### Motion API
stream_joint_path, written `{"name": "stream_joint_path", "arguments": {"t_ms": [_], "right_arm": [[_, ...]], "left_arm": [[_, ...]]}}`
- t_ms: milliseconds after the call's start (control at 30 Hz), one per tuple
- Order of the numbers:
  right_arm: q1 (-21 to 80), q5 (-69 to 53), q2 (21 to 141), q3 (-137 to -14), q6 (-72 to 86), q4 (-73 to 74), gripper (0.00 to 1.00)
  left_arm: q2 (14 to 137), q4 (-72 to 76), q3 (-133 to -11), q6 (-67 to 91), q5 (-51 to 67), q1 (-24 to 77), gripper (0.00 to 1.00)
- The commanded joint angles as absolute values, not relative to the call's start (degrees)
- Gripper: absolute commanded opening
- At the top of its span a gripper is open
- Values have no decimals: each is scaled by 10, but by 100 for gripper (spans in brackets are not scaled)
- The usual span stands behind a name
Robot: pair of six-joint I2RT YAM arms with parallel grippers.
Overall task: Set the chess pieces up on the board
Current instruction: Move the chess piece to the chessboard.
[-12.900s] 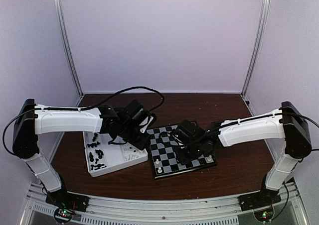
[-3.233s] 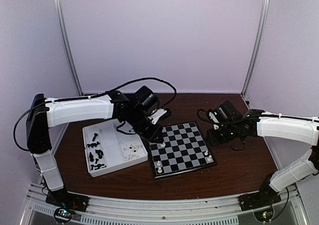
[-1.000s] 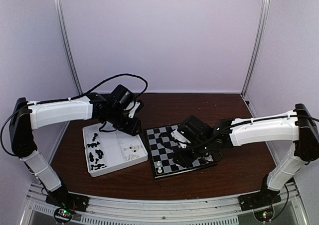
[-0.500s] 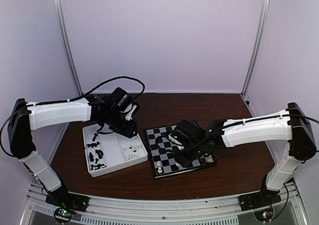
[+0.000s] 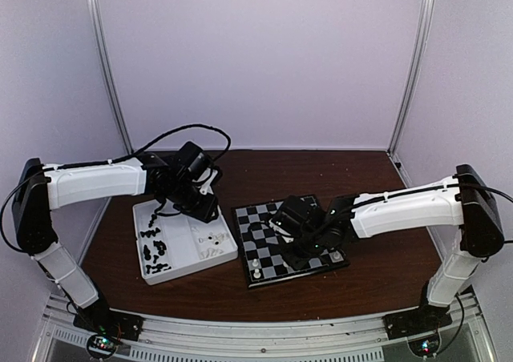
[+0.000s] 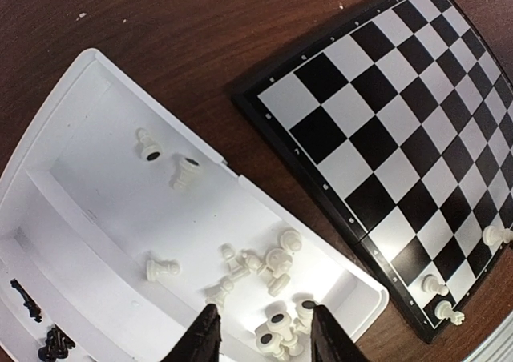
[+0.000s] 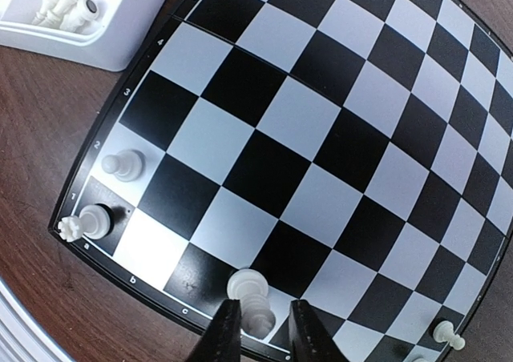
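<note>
The board (image 5: 268, 222) lies at mid-table, with a few cream chess pieces along its near edge. My right gripper (image 7: 266, 318) is low over that near row. A cream piece (image 7: 255, 302) stands between its narrowed jaws, the left finger (image 7: 227, 330) against it and a thin gap at the right finger (image 7: 307, 330). A pawn (image 7: 124, 163) and a corner piece (image 7: 90, 221) stand to its left. My left gripper (image 6: 264, 322) hangs open and empty over the white tray (image 6: 96, 90), above a heap of cream pieces (image 6: 272, 270).
The tray (image 5: 180, 258) sits left of the board, black pieces (image 5: 152, 248) in its left compartment. Bare brown table (image 5: 377, 274) surrounds both. Purple walls and metal posts close the back and sides. More cream pieces (image 6: 437, 294) stand at the board's near corner.
My right gripper has slid a little left along the board's near row, and its jaws have narrowed around the cream piece. The left gripper has drifted slightly back over the tray.
</note>
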State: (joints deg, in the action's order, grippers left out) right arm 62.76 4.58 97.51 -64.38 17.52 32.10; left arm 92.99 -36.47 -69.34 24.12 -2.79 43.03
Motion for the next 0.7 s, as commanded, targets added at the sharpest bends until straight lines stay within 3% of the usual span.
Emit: {"name": "stream_joint_path", "arguments": {"t_ms": [0, 667], "right_arm": [[631, 56, 976, -655, 174, 329, 21], [630, 103, 918, -610, 185, 362, 17]], "left_arm": [[932, -363, -687, 238, -27, 423, 39], [951, -359, -691, 239, -4, 423, 39]]}}
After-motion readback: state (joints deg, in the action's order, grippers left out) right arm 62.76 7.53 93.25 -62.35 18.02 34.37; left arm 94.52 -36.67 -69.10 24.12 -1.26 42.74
